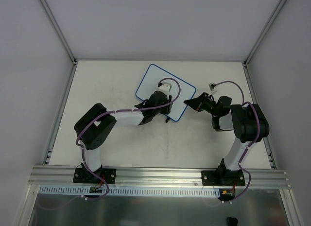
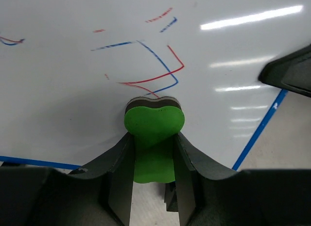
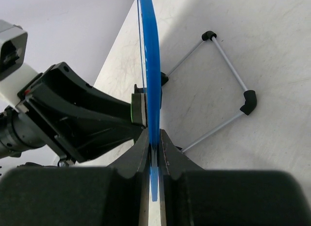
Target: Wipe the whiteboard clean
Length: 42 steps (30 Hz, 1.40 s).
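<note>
Bright, even overhead light. Streaks of white glare cross the glossy whiteboard [image 2: 73,90]. Soft shadows fall on the tabletop [image 1: 116,143]. Both wrist views blur at their near bottom edges.

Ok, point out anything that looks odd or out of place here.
Nothing is damaged or spilled. The whiteboard sits askew to the table edges, its rim pinched by the right gripper. Red and blue marks remain ahead of the green eraser in the left gripper.
</note>
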Each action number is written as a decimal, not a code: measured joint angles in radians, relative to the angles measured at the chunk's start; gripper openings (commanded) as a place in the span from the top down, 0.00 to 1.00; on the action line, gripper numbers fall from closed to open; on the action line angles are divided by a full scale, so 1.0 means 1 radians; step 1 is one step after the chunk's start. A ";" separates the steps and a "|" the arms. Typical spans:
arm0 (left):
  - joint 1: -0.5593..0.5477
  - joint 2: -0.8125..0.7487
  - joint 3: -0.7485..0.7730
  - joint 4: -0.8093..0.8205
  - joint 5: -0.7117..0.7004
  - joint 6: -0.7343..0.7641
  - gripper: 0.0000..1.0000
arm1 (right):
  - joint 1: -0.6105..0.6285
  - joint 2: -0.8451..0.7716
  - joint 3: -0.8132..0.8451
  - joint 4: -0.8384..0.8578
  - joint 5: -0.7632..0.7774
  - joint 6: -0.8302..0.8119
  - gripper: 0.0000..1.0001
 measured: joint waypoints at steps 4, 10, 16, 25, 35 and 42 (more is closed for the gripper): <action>-0.018 0.009 -0.004 0.038 0.012 0.050 1.00 | -0.003 0.000 0.000 0.000 0.003 -0.001 1.00; -0.020 0.011 -0.003 0.044 0.018 0.095 1.00 | -0.004 0.000 0.000 0.001 0.005 -0.002 1.00; 0.047 0.011 0.034 -0.007 0.077 0.084 1.00 | -0.004 0.000 0.000 0.001 0.008 -0.003 1.00; 0.301 0.017 0.113 -0.110 0.101 0.051 1.00 | -0.004 0.000 -0.001 0.005 0.006 0.000 1.00; 0.344 0.039 0.160 -0.146 0.134 0.047 1.00 | -0.004 0.000 -0.003 0.007 0.006 0.001 1.00; 0.277 0.043 0.174 -0.133 0.166 0.078 1.00 | -0.004 0.000 -0.003 0.007 0.006 0.003 1.00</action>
